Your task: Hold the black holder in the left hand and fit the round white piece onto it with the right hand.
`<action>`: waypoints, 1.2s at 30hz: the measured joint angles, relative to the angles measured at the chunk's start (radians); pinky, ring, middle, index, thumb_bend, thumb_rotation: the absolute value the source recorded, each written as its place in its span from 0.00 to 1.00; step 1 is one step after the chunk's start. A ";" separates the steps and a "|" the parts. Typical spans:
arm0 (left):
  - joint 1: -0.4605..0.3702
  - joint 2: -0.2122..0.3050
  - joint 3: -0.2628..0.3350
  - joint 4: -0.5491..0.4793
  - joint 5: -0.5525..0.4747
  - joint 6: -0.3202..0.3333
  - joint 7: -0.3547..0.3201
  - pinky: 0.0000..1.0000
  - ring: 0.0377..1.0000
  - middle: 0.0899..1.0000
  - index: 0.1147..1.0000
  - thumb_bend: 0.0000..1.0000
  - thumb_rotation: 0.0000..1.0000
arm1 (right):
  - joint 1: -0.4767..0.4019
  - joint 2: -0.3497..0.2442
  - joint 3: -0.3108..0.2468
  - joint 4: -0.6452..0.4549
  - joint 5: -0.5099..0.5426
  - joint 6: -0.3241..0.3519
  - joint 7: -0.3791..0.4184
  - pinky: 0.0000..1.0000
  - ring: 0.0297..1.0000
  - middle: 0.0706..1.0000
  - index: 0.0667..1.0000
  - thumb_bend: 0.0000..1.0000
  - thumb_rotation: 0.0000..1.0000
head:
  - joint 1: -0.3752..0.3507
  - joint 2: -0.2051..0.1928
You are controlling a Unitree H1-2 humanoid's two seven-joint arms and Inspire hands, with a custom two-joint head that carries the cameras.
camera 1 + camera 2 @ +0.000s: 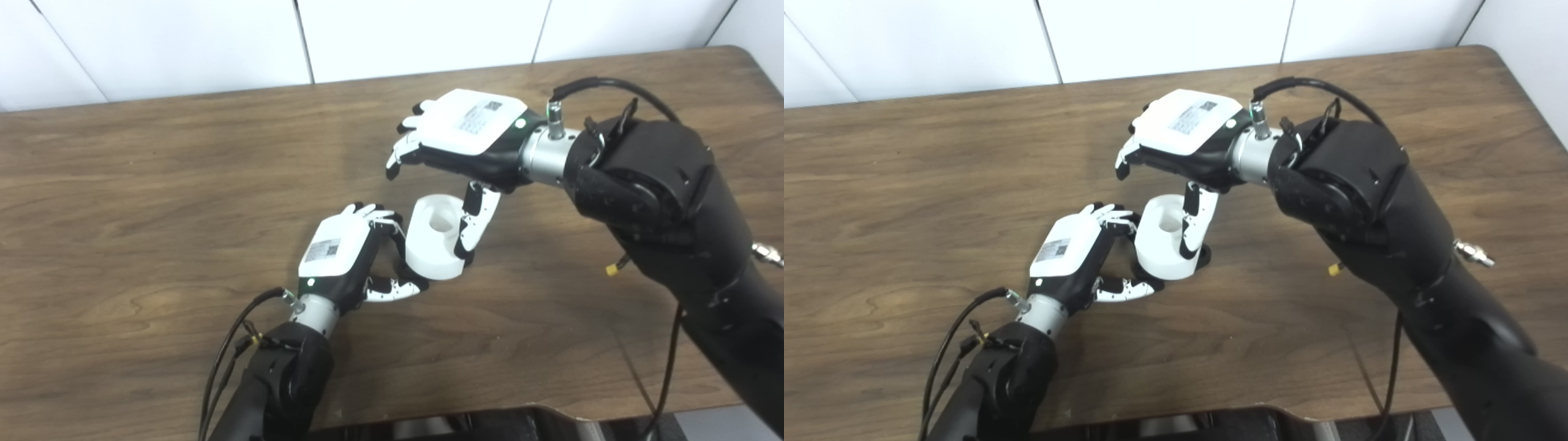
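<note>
The round white piece [432,242] with a hollow centre sits on the black holder, of which only a dark rim [1203,255] shows at its foot on the table. My left hand [343,257] is closed against their left side, fingers at the top edge and thumb [395,289] at the base. My right hand [468,131] hovers above and behind the white piece, fingers spread and holding nothing. Its thumb [474,220] hangs down against the piece's right side.
The brown wooden table [153,202] reaches to a white wall at the back. Its front edge [551,407] and right rounded corner are in view. Black cables [229,349] trail from the left wrist, and one loops over the right wrist.
</note>
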 measured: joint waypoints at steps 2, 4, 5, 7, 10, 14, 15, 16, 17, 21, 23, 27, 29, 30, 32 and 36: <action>-0.001 -0.001 0.000 0.001 0.000 0.000 0.000 0.96 0.89 0.79 0.42 0.51 0.06 | -0.014 -0.014 0.011 -0.001 0.011 0.017 0.000 1.00 0.96 0.86 0.78 1.00 0.32 | 0.000 0.000; -0.001 -0.002 0.000 0.002 -0.001 0.000 0.000 0.95 0.89 0.78 0.42 0.51 0.06 | -0.026 -0.020 0.015 -0.001 0.022 0.030 -0.001 1.00 0.96 0.86 0.79 1.00 0.32 | 0.000 -0.002; -0.001 -0.003 0.000 0.002 -0.001 0.000 0.000 0.95 0.89 0.79 0.42 0.51 0.06 | -0.032 -0.022 0.018 -0.001 0.029 0.041 -0.001 1.00 0.97 0.86 0.79 1.00 0.32 | 0.000 -0.002; -0.001 -0.006 0.000 0.004 -0.001 0.000 0.001 0.96 0.89 0.79 0.42 0.51 0.06 | -0.048 -0.030 0.029 -0.001 0.046 0.068 -0.002 1.00 0.97 0.87 0.80 1.00 0.31 | 0.006 -0.009; -0.001 -0.011 0.001 0.009 -0.001 -0.001 0.006 0.96 0.89 0.79 0.42 0.51 0.06 | -0.079 -0.055 0.049 -0.001 0.083 0.115 -0.003 1.00 0.98 0.87 0.79 1.00 0.31 | 0.005 -0.031; -0.001 -0.012 0.001 0.013 -0.002 -0.008 0.013 0.96 0.89 0.79 0.42 0.51 0.06 | -0.109 -0.070 0.055 -0.001 0.118 0.153 -0.005 1.00 0.97 0.86 0.79 1.00 0.32 | 0.008 -0.037; -0.001 -0.012 0.001 0.013 -0.002 -0.009 0.013 0.96 0.89 0.79 0.42 0.51 0.06 | -0.114 -0.073 0.055 -0.001 0.125 0.155 -0.005 1.00 0.97 0.86 0.79 1.00 0.33 | 0.008 -0.037; -0.001 -0.012 0.001 0.014 -0.002 -0.010 0.014 0.97 0.89 0.79 0.42 0.51 0.06 | -0.118 -0.077 0.055 -0.001 0.132 0.157 -0.005 1.00 0.97 0.86 0.79 1.00 0.33 | 0.012 -0.043; -0.001 -0.012 0.001 0.014 -0.002 -0.011 0.014 0.97 0.89 0.79 0.42 0.51 0.06 | -0.121 -0.082 0.054 -0.001 0.141 0.157 -0.005 1.00 0.96 0.86 0.79 1.00 0.34 | 0.012 -0.043; -0.001 -0.012 0.002 0.016 -0.005 -0.014 0.016 0.97 0.89 0.79 0.42 0.51 0.06 | -0.126 -0.088 0.038 0.000 0.167 0.159 -0.005 1.00 0.97 0.87 0.80 1.00 0.35 | 0.021 -0.043; -0.001 -0.012 0.002 0.017 -0.005 -0.014 0.017 0.97 0.89 0.79 0.42 0.51 0.06 | -0.130 -0.089 0.027 0.003 0.174 0.159 -0.005 1.00 0.97 0.87 0.80 1.00 0.36 | 0.021 -0.043; 0.000 -0.012 0.002 0.018 -0.005 -0.014 0.019 0.98 0.90 0.79 0.42 0.51 0.06 | -0.152 -0.093 0.015 0.008 0.181 0.160 -0.005 1.00 0.96 0.87 0.80 1.00 0.37 | 0.025 -0.044; 0.001 -0.012 0.003 0.019 -0.007 -0.015 0.021 0.98 0.90 0.79 0.42 0.51 0.06 | -0.162 -0.097 0.014 0.010 0.186 0.161 -0.005 1.00 0.96 0.87 0.80 1.00 0.38 | 0.023 -0.044; 0.001 -0.012 0.004 0.021 -0.008 -0.016 0.023 0.98 0.90 0.79 0.42 0.51 0.06 | -0.165 -0.098 0.011 0.011 0.188 0.161 -0.005 1.00 0.96 0.87 0.80 1.00 0.38 | 0.023 -0.044; 0.001 -0.011 0.005 0.024 -0.011 -0.017 0.029 0.98 0.90 0.79 0.42 0.51 0.06 | -0.166 -0.098 0.004 0.019 0.195 0.161 -0.005 1.00 0.96 0.87 0.80 1.00 0.37 | 0.023 -0.044; 0.002 -0.009 0.005 0.027 -0.017 -0.019 0.035 0.98 0.90 0.79 0.42 0.51 0.06 | -0.166 -0.098 -0.013 0.031 0.198 0.162 -0.005 1.00 0.96 0.87 0.81 1.00 0.37 | 0.023 -0.041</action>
